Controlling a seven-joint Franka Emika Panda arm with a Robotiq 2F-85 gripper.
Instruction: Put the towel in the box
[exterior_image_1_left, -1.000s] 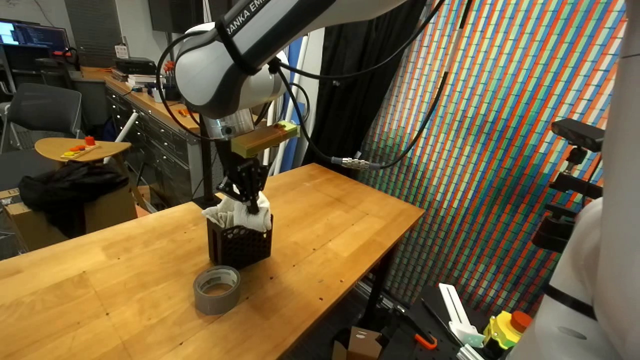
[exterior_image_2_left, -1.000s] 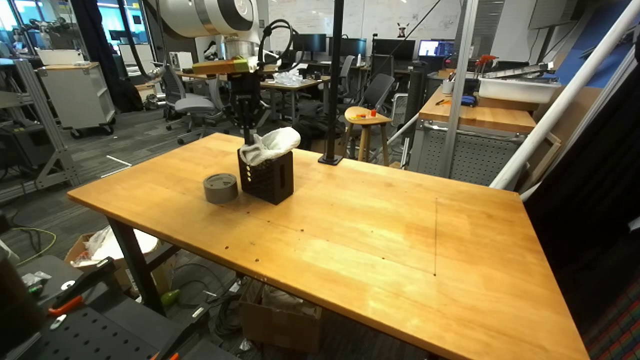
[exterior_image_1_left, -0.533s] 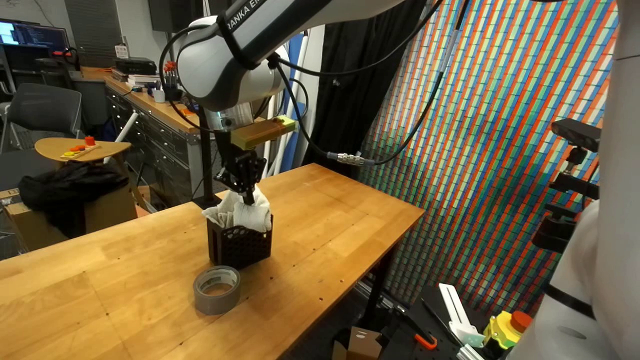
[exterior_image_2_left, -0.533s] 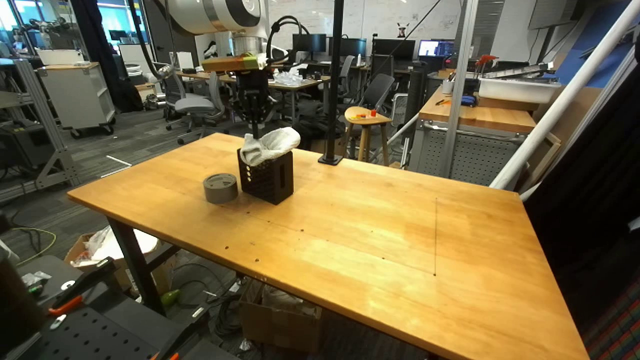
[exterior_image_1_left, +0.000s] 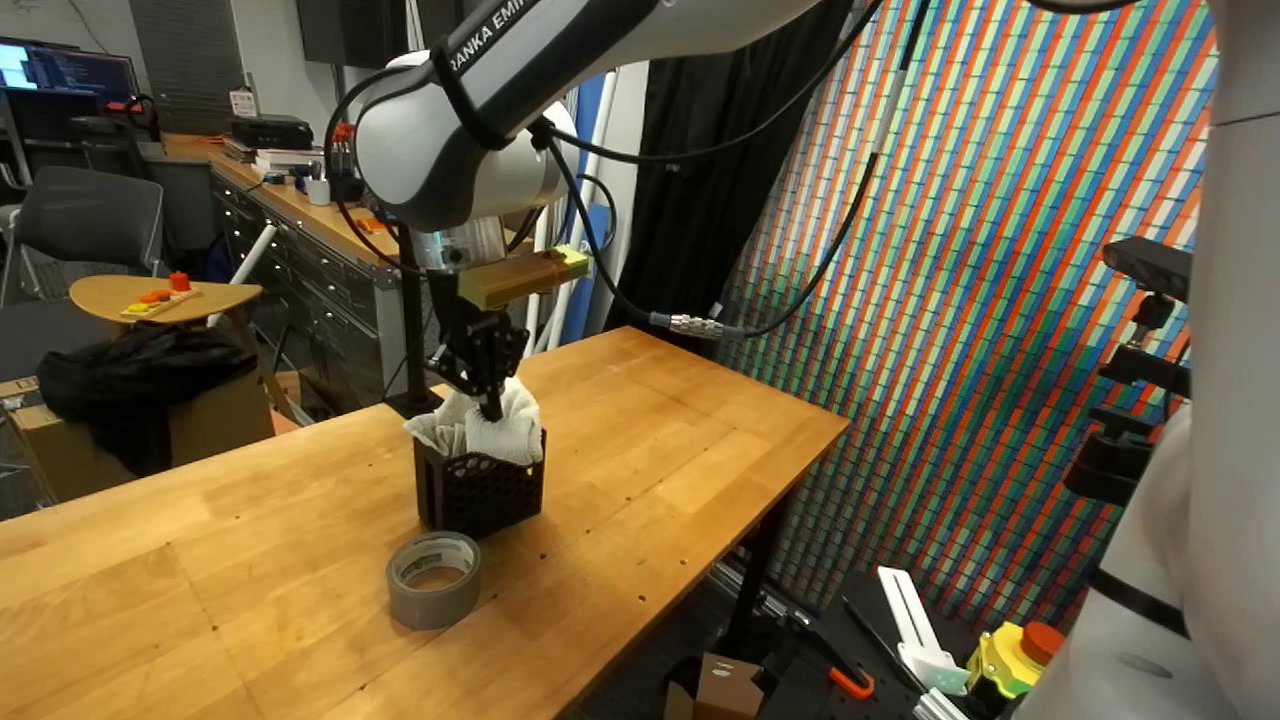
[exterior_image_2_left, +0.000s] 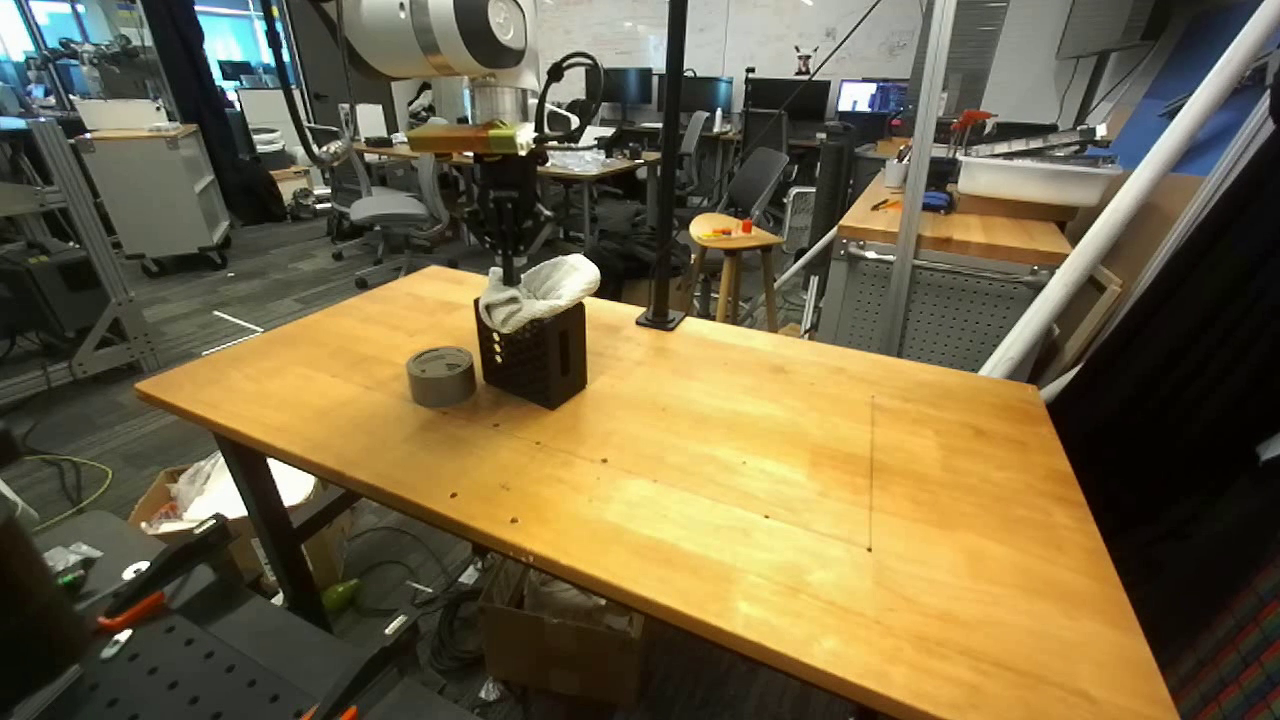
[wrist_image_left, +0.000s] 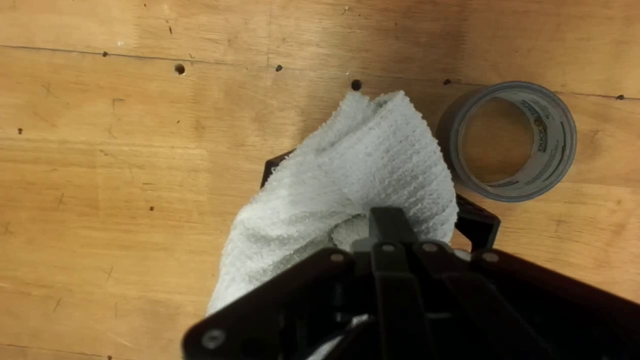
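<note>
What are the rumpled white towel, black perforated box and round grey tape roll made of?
Rumpled white cloth towel: matte, probably cotton terry; fuzzy nap in the wrist view.
Black perforated box: likely moulded plastic, matte; regular holes.
Round grey tape roll: perhaps duct tape, smooth, low sheen; printed core, possibly cardboard.

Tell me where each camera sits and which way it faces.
An exterior view: above table height, facing across the table toward drawers and a striped backdrop; much of the arm and the gripper show.
An exterior view: also above table height, facing across it toward monitors; part of the arm and the gripper show.
Wrist view: at the arm's end, looking down at the towel; only the gripper shows.
Both exterior views share the towel, black box and tape roll.
</note>
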